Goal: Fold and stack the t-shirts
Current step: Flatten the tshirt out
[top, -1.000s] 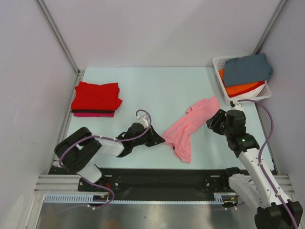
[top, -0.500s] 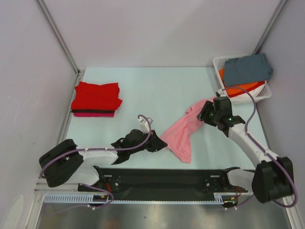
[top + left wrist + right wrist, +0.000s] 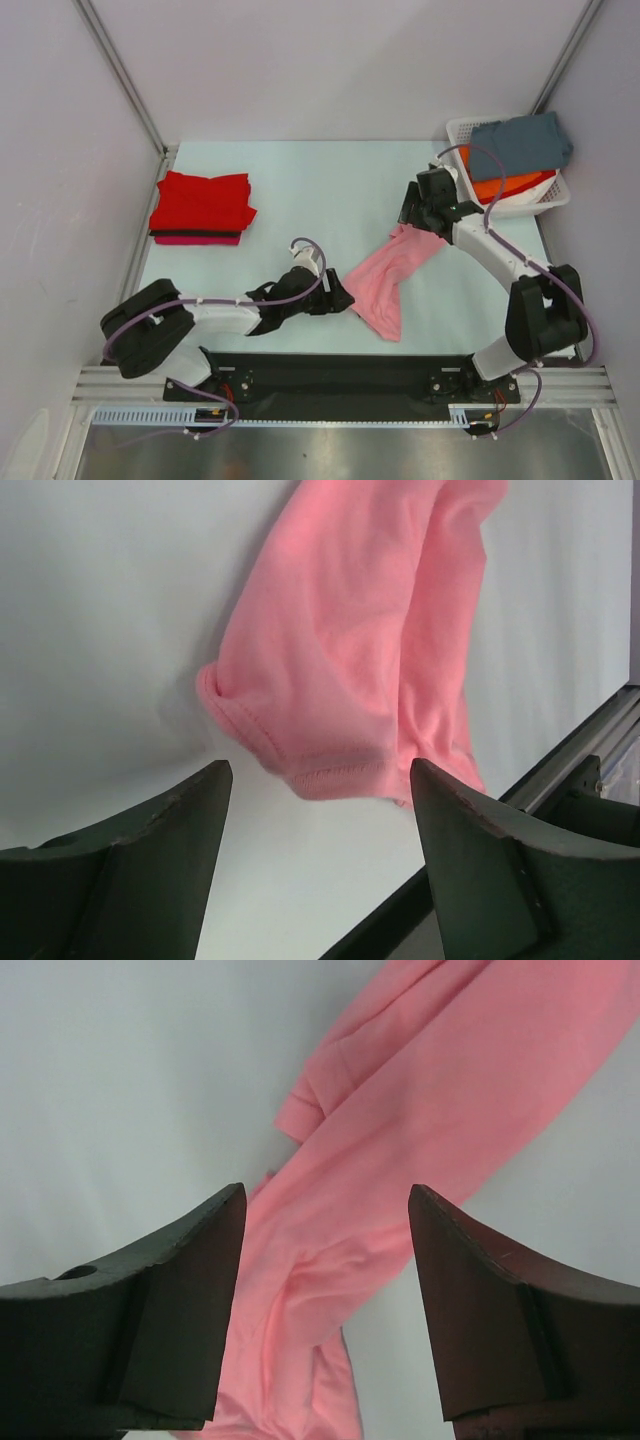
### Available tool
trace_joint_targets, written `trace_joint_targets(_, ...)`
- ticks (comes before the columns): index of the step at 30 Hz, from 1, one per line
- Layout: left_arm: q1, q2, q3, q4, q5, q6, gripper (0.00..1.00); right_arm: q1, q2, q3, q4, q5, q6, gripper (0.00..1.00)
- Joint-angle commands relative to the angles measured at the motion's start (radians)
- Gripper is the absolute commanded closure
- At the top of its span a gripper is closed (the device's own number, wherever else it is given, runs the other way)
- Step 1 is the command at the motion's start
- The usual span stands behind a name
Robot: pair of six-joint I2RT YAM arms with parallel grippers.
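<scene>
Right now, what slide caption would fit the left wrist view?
Open left claw facing the hemmed edge of the pink t-shirt on the pale table.

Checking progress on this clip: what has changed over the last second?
The right gripper swung left and farther from its base, to the far end of the pink shirt, and is open above it. The left gripper edged slightly toward the near hem, also open. Nothing was grasped. The shirt's far end looks slightly shifted or covered by the arm. The red stack and basket stayed put.
</scene>
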Motion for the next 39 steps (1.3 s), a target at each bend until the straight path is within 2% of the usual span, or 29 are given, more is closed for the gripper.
trace_joint_targets(1,-0.003,0.047,0.051,0.034,-0.014,-0.038,0.23,0.036,0.07,0.097,-0.041,0.109,-0.06,0.3)
trace_joint_targets(3,-0.003,0.072,0.054,0.066,-0.03,-0.043,0.24,0.05,0.126,0.143,-0.062,0.129,-0.066,0.32)
trace_joint_targets(6,0.002,0.098,0.075,0.065,-0.058,-0.046,0.33,0.064,0.189,0.194,-0.078,0.177,-0.071,0.33)
trace_joint_targets(9,0.002,0.098,0.082,0.052,-0.093,-0.057,0.56,0.076,0.258,0.243,-0.096,0.198,-0.082,0.34)
trace_joint_targets(12,0.002,0.087,0.086,0.043,-0.116,-0.046,0.69,0.092,0.315,0.282,-0.116,0.243,-0.089,0.34)
trace_joint_targets(15,0.002,0.069,0.077,0.04,-0.124,-0.031,0.92,0.099,0.366,0.309,-0.147,0.277,-0.1,0.36)
trace_joint_targets(17,0.002,0.06,0.072,0.052,-0.122,-0.02,0.99,0.105,0.386,0.325,-0.153,0.312,-0.099,0.37)
trace_joint_targets(22,0.001,0.05,0.072,0.063,-0.096,-0.002,1.0,0.105,0.452,0.372,-0.139,0.318,-0.091,0.44)
trace_joint_targets(31,0.001,-0.006,0.034,0.06,-0.101,0.009,1.0,0.11,0.535,0.43,-0.135,0.33,-0.102,0.47)
trace_joint_targets(34,0.001,-0.022,0.026,0.06,-0.103,0.014,1.0,0.11,0.57,0.461,-0.154,0.336,-0.096,0.57)
trace_joint_targets(39,0.001,-0.048,0.025,0.029,-0.112,0.026,1.0,0.109,0.576,0.449,-0.168,0.344,-0.1,0.57)
